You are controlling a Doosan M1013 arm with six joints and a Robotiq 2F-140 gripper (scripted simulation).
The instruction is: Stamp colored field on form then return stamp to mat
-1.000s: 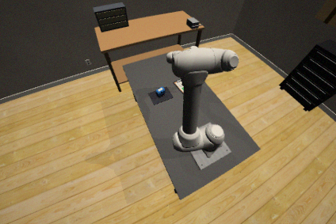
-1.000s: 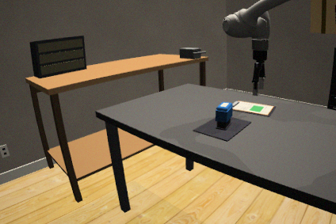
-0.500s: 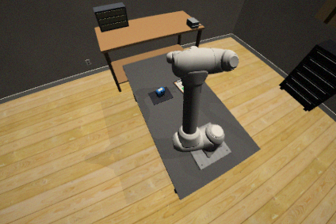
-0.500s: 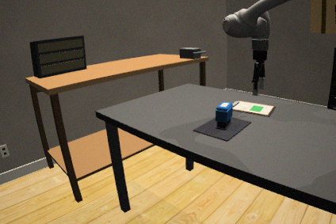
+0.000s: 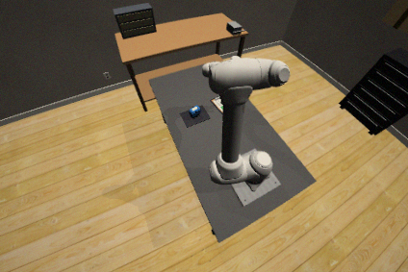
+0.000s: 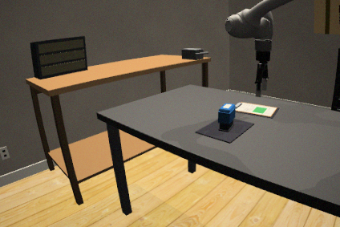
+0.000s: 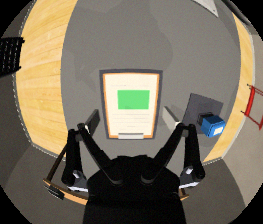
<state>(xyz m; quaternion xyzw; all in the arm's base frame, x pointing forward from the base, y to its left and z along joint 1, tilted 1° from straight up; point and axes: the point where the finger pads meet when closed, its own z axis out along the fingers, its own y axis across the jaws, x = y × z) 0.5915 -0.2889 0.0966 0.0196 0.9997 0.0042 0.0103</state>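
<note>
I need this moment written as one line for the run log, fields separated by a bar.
gripper: open, empty, above form | stamp: upright on mat, untouched | green field: not stamped yet

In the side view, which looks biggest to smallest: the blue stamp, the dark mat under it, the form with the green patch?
1. Mat
2. Form, though it lies farther from the camera
3. Stamp

surface [image 6: 168, 104]: dark grey top on black legs | form [image 6: 257, 110]: lying flat straight below the jaws, green field up | mat [image 6: 224, 130]: dark, flat, off to one side of the jaws | arm base plate [image 5: 269, 188]: grey, at the far end
</note>
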